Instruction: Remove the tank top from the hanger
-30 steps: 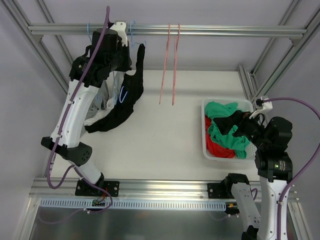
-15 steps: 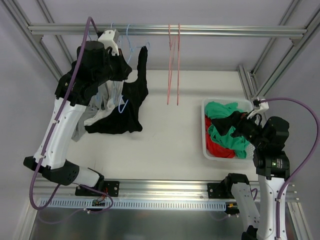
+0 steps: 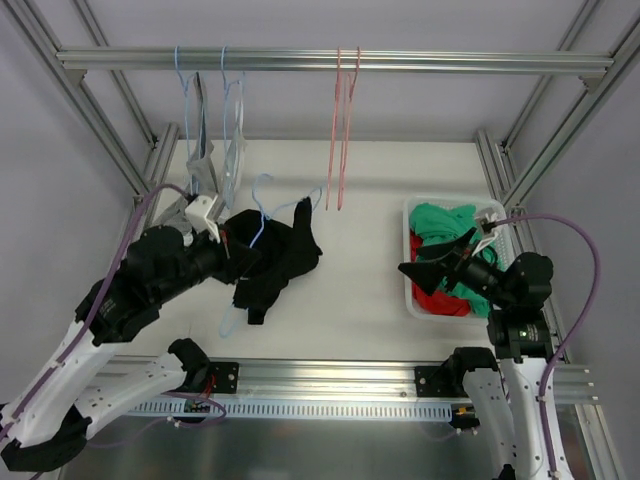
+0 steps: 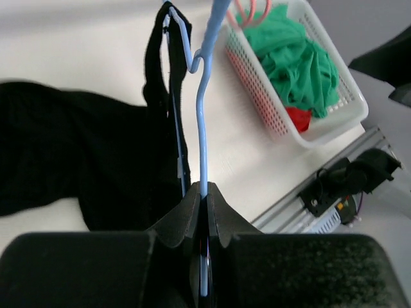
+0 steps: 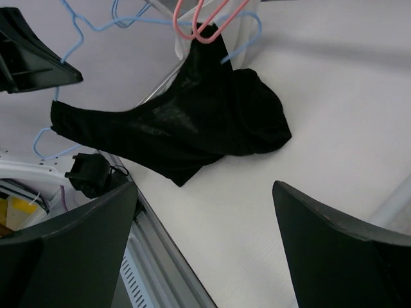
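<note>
The left pincer (image 3: 228, 252) is clenched on the wire of a light blue hanger (image 3: 262, 196). In the left wrist view its fingertips (image 4: 192, 204) pinch that wire tight. The black tank top (image 3: 282, 258) is on this hanger, one strap running along the wire. It lies bunched at about 3 o'clock from the left pincer, just beside it, with its body spread on the white surface (image 3: 360, 260).

The right pincer (image 3: 430, 264) is released, jaws wide apart and holding nothing. It hangs over the white basket (image 3: 412, 305) of green clothes (image 3: 440, 220), and the tank top is at its 9 o'clock, well apart. Pink hangers (image 3: 340, 130) hang from the rail at the surface's 12 o'clock.
</note>
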Tool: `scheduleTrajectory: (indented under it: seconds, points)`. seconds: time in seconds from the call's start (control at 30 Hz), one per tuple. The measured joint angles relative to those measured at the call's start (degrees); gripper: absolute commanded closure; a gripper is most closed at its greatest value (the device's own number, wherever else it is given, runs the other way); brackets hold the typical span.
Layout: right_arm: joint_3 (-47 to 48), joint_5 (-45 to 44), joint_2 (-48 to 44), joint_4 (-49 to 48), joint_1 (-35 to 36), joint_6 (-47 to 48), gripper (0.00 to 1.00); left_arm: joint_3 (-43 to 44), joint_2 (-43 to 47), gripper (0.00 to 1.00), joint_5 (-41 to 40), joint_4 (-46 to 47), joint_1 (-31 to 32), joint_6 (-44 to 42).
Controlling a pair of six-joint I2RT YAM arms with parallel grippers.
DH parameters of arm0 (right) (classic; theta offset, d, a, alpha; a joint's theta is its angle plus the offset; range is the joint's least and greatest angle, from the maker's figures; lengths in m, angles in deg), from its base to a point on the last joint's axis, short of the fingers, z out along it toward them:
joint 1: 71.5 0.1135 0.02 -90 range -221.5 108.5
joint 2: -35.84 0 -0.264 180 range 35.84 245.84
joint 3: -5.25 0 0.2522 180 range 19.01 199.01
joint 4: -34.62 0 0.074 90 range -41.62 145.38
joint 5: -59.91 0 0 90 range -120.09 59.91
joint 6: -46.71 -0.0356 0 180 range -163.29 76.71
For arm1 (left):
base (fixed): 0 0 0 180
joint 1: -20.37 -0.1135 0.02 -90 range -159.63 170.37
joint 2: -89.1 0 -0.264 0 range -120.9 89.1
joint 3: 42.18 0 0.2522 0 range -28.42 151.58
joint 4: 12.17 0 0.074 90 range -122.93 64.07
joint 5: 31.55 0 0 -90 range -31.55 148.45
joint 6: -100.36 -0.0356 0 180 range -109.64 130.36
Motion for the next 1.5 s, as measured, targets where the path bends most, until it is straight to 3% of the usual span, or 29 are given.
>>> scheduleTrajectory:
  seconds: [0.13,0.27,0.47,0.67,0.77,0.87,0.9,0.93,1.1,1.23,1.37,1.5]
  points:
    - [-9.8,-1.2,-1.3,-9.1,6.4,-4.4,0.12,-13.2,9.1,1.0,3.7,0.2,0.0,3.0]
    - [-16.0,-8.5,2.1,-15.3,18.2,-5.8,0.18,-21.4,14.9,1.0,10.2,-0.2,0.0,5.6]
    - [-16.4,-26.4,13.6,-22.6,37.7,-3.1,0.26,-22.5,19.5,1.0,17.6,1.7,0.3,8.3]
    - [-12.7,-38.4,25.7,-26.7,47.4,-0.1,0.37,-22.8,17.3,1.0,22.1,4.6,0.3,10.1]
    - [-10.9,-43.1,29.2,-28.8,48.5,0.9,0.42,-23.3,16.5,1.0,23.5,5.7,0.3,10.5]
    - [-9.9,-45.8,31.4,-30.0,48.6,2.2,0.71,-23.3,16.6,1.0,24.6,6.7,0.3,10.8]
    - [-9.6,-46.2,32.2,-30.2,48.6,2.4,0.93,-23.3,16.7,1.0,25.0,7.0,0.3,10.8]
    - [-9.3,-46.4,32.9,-30.5,48.6,2.7,1.0,-23.3,16.7,1.0,25.2,7.3,0.3,10.9]
    - [-8.6,-48.6,32.9,-30.2,48.7,3.7,1.0,-23.3,16.7,1.0,25.8,8.1,0.3,10.9]
    - [-8.6,-56.7,25.0,-24.7,47.4,5.4,1.0,-24.2,16.5,1.0,27.5,8.8,0.3,10.9]
    - [-6.9,-62.7,17.1,-18.3,39.6,7.2,1.0,-24.3,15.3,1.0,29.3,9.0,0.3,10.8]
    - [-2.3,-61.7,18.8,-13.4,32.0,9.4,1.0,-22.0,13.0,1.0,32.8,10.4,0.3,10.5]
